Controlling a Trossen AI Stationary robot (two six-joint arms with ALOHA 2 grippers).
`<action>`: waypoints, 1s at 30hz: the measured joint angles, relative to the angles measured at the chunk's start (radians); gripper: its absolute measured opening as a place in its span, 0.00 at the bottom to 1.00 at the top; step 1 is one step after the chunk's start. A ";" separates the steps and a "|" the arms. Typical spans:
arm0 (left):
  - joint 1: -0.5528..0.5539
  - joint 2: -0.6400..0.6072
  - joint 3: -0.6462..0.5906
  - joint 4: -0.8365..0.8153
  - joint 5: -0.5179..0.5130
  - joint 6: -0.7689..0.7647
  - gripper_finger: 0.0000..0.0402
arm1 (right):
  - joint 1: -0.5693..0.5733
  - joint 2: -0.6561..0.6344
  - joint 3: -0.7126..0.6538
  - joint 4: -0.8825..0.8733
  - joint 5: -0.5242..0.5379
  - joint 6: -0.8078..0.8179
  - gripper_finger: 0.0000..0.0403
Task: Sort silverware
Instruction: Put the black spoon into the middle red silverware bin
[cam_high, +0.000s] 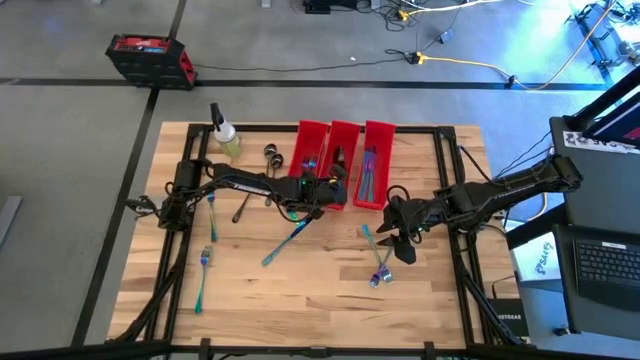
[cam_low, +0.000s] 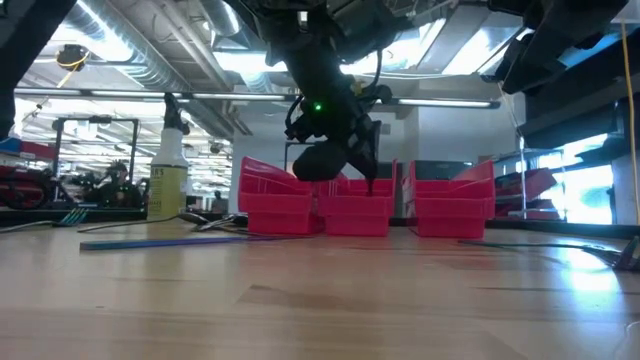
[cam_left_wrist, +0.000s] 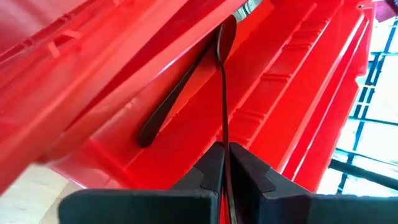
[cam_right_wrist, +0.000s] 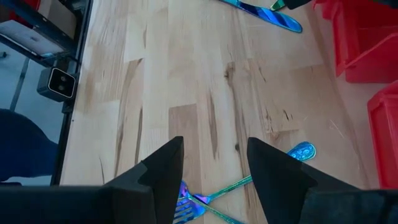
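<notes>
My left gripper (cam_high: 335, 190) (cam_left_wrist: 226, 155) hangs over the middle red bin (cam_high: 341, 150) (cam_left_wrist: 292, 93), shut on a thin dark grey spoon (cam_left_wrist: 224, 93) that reaches down into it. A second dark handle shape (cam_left_wrist: 174, 99) lies along the bin's wall; utensil or reflection, I cannot tell. My right gripper (cam_high: 400, 238) (cam_right_wrist: 214, 162) is open above the table, over two iridescent blue forks lying flat. More blue pieces lie on the wood: a knife (cam_high: 288, 238), forks (cam_high: 205, 258), a small pile (cam_high: 378, 268). My left gripper pinches the dark spoon by its handle (cam_left_wrist: 224, 146) between the two fingers, which lie along it. The spoon is seen edge-on and points away from the fingers into the middle bin, its bowl end (cam_left_wrist: 226, 34) near the bin's far wall. Whether the bowl touches the bin I cannot tell.
Three long red bins stand side by side at the table's far middle (cam_high: 312, 160) (cam_high: 377, 160) (cam_low: 355, 215). A spray bottle of yellowish liquid (cam_high: 225, 135) (cam_low: 168, 180) stands far left. Dark spoons (cam_high: 272, 155) lie near it. Bare wood stretches along the near edge.
</notes>
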 joint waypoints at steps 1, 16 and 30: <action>0.000 0.000 0.000 0.001 0.000 -0.011 0.01 | 0.000 0.000 0.000 0.000 0.000 0.000 0.41; 0.000 -0.001 0.000 -0.014 -0.007 -0.046 0.01 | 0.000 0.000 0.000 0.000 -0.002 0.000 0.41; 0.003 0.000 0.000 -0.026 -0.027 -0.041 0.01 | 0.000 0.000 0.000 0.000 -0.009 0.000 0.41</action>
